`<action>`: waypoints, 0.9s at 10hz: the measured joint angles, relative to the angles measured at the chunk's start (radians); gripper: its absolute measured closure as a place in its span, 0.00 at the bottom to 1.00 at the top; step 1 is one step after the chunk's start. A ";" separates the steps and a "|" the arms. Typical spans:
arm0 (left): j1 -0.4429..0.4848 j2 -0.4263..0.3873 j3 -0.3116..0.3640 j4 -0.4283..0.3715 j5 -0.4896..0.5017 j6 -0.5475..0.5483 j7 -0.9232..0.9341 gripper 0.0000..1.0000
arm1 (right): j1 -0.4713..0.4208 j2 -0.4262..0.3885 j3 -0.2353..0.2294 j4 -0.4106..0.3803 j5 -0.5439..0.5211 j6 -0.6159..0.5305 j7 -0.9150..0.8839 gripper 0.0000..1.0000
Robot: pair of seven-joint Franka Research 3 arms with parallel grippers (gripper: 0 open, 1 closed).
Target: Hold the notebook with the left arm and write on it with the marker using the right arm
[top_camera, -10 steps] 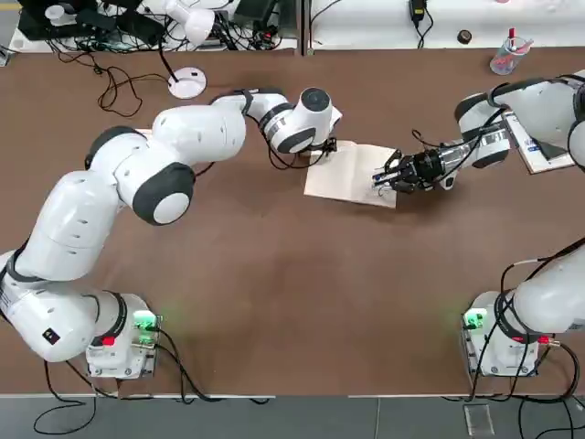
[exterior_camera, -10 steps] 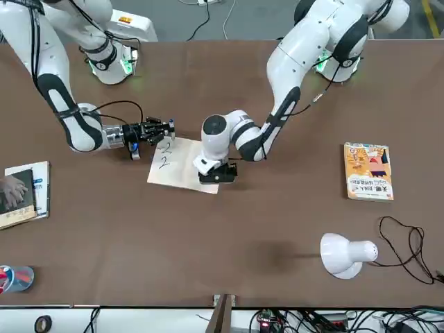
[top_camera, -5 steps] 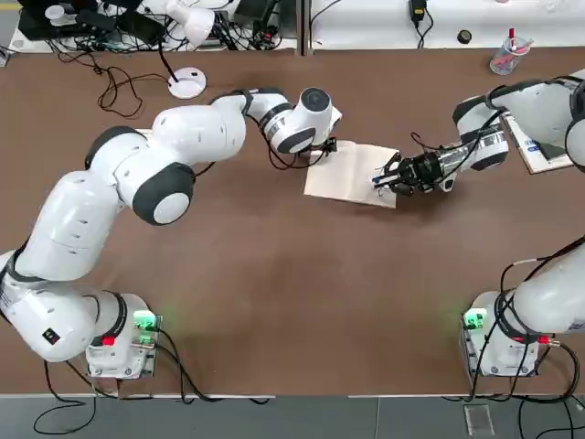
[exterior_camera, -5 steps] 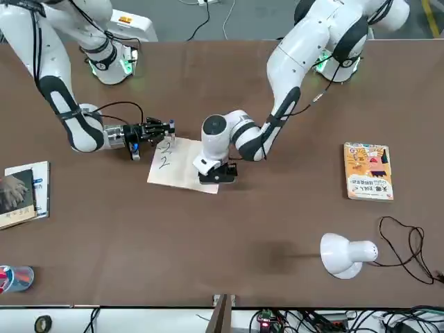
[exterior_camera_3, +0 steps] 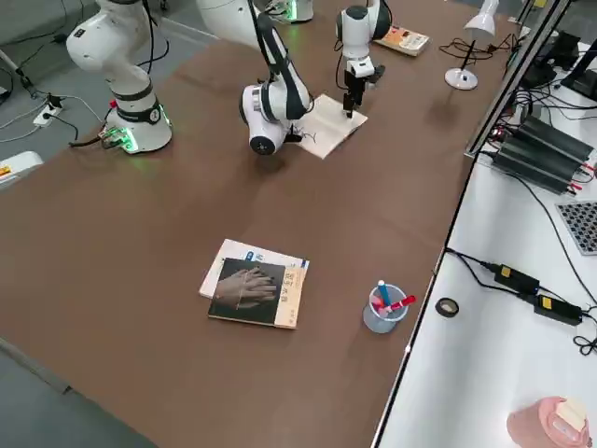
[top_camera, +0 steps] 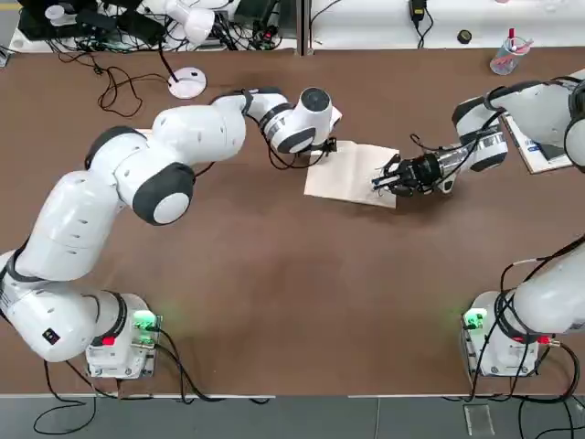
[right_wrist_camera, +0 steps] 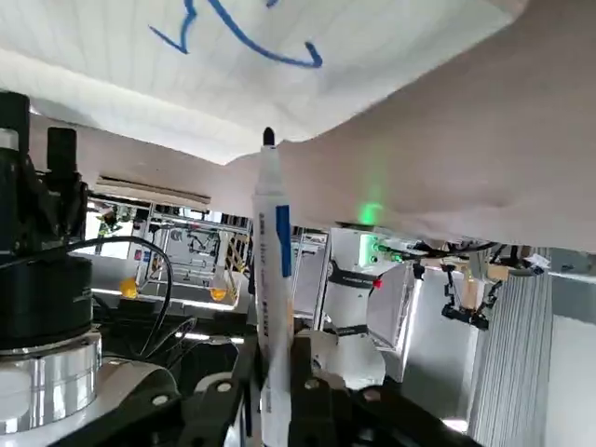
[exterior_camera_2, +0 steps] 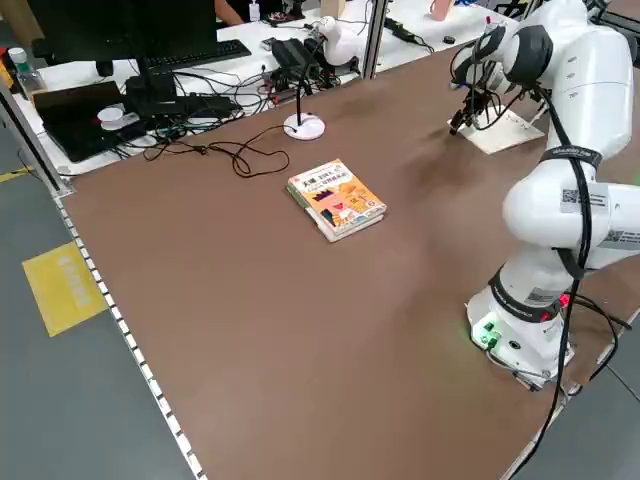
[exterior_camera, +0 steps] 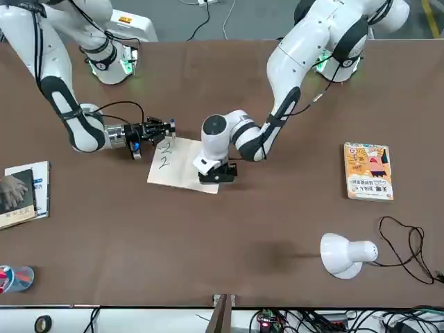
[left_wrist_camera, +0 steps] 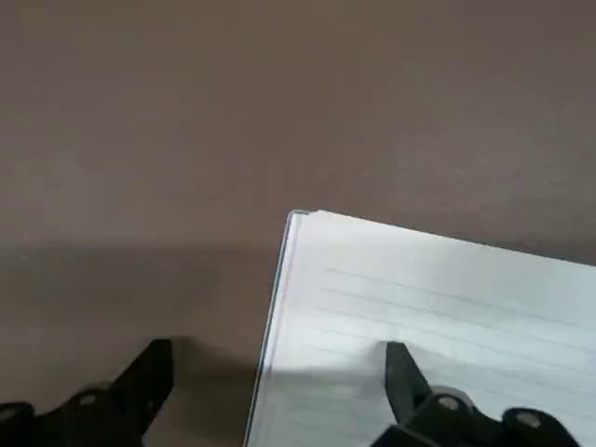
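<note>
In the left wrist view, we see the left gripper [left_wrist_camera: 279,386] spread wide, one finger over the notebook [left_wrist_camera: 419,317].

In the right wrist view, our right gripper [right_wrist_camera: 270,400] pinches the white marker [right_wrist_camera: 273,279], its dark tip near the blue squiggles [right_wrist_camera: 265,47] on the page.

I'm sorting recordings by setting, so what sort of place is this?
Probably a robotics lab: two robot arms stand mounted at one table, and cables tangle around a monitor on the bench behind.

Even, bright illumination; faint soft shadows on the brown tabletop [top_camera: 274,293]; left wrist view dimmer, softly focused.
</note>
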 joint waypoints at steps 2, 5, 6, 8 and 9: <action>0.000 0.000 0.000 0.000 0.000 0.000 0.000 0.00 | -0.005 -0.001 0.000 0.004 0.007 -0.026 0.048 0.83; 0.000 0.000 0.000 0.000 0.000 0.000 0.000 0.00 | -0.026 -0.008 0.000 0.017 0.022 -0.082 0.125 0.83; 0.000 0.000 0.000 0.000 0.000 0.000 0.000 0.00 | -0.039 -0.010 0.000 0.021 0.022 -0.116 0.142 0.83; 0.000 0.000 0.000 0.000 0.000 0.000 0.000 0.00 | -0.062 -0.011 0.000 0.026 0.022 -0.168 0.170 0.83; 0.000 0.000 0.000 0.000 0.000 0.000 0.000 0.00 | -0.068 -0.011 0.000 0.026 0.022 -0.184 0.169 0.83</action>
